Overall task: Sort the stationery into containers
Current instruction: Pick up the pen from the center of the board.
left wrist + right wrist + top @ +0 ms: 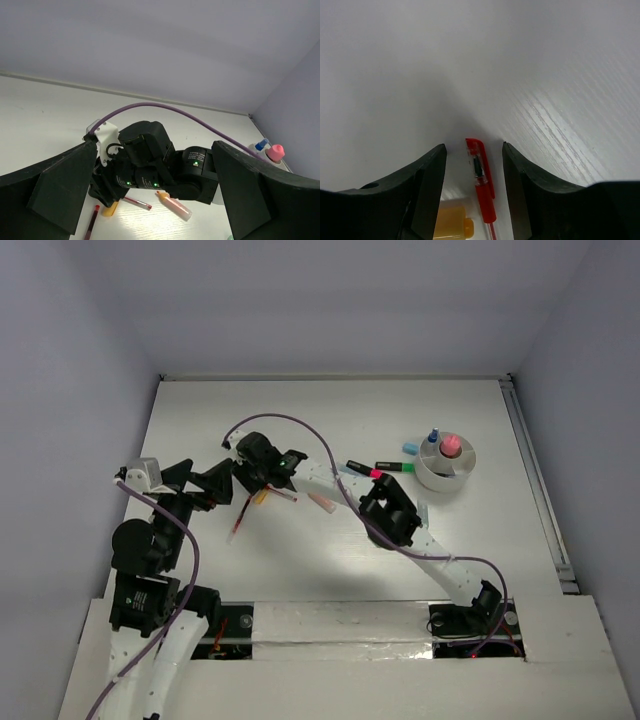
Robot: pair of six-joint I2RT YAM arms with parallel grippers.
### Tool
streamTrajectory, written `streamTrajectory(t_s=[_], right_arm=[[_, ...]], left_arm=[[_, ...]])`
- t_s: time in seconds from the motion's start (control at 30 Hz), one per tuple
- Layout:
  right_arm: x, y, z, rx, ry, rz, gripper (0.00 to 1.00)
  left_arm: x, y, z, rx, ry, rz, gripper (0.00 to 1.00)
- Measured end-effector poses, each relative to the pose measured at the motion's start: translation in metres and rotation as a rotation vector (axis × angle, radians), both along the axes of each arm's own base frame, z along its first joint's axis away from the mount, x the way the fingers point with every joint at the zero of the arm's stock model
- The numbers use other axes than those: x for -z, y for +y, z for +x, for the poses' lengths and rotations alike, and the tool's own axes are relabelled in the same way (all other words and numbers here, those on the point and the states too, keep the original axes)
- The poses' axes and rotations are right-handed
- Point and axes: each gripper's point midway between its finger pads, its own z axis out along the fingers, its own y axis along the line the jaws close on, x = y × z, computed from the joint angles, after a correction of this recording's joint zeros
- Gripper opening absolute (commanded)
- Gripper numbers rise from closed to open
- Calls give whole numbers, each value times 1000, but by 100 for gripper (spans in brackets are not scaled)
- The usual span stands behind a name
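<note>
Right jaws astride red pen (482,184)

Desk (300,410): white, faint wood grain, glossy glare patch near centre. Walls (340,300): plain pale grey-lilac panels, enclosing three sides. Rail (535,480): metal strip along desk's right edge. Lighting: soft, even, diffuse shadows.

Red pen (481,185), orange marker (451,225), black right gripper (474,146), white faintly wood-grained table (560,125), pink-capped bottle (451,446), whitish translucent cup (428,478), purple cable (300,422)
</note>
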Motion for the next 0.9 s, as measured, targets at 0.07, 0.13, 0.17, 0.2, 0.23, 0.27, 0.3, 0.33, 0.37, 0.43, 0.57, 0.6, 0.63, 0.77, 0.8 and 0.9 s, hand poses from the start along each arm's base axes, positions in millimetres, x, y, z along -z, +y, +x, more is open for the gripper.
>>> streamTrajectory(t_s=[0.07,0.13,0.17,0.2,0.23,0.27,0.3,0.33,0.37,0.43,0.57,0.6,0.63,0.77,0.8,0.9], right_arm=[[0,-2,3,3,-10,-8,52],[2,-3,4,4,-14,-12,45],[2,-3,5,3,-18,-11,43],[2,-3,5,3,-21,-8,40],[2,-2,6,4,-23,-7,37],[2,-2,7,5,-30,-5,29],[2,-2,7,6,-36,-3,27],[2,-3,9,10,-43,-4,26],[2,-3,10,12,-56,-4,23],[2,-6,11,17,-76,-7,17],[1,-16,14,31,-106,-24,6],[1,-18,14,32,-112,-27,5],[1,-20,15,33,-117,-29,5],[-1,-30,18,29,-144,-36,0],[-1,-33,18,29,-152,-40,0],[-6,-44,20,41,-174,-36,0]], left_arm=[[1,-1,1,2,5,2,99],[2,-1,2,5,8,2,99],[2,-1,2,6,9,3,99],[2,-1,2,6,9,3,99],[2,-2,2,8,10,3,99],[2,-2,2,9,10,4,99],[2,-2,2,9,11,4,99],[3,-2,2,10,12,4,99],[3,-3,2,11,12,4,99],[3,-3,3,14,14,5,99],[4,-4,4,16,20,7,99],[5,-4,4,17,22,8,99],[5,-4,5,17,24,8,99],[7,-5,6,20,31,10,99],[7,-5,7,20,32,10,99],[8,-5,7,20,36,11,99]])
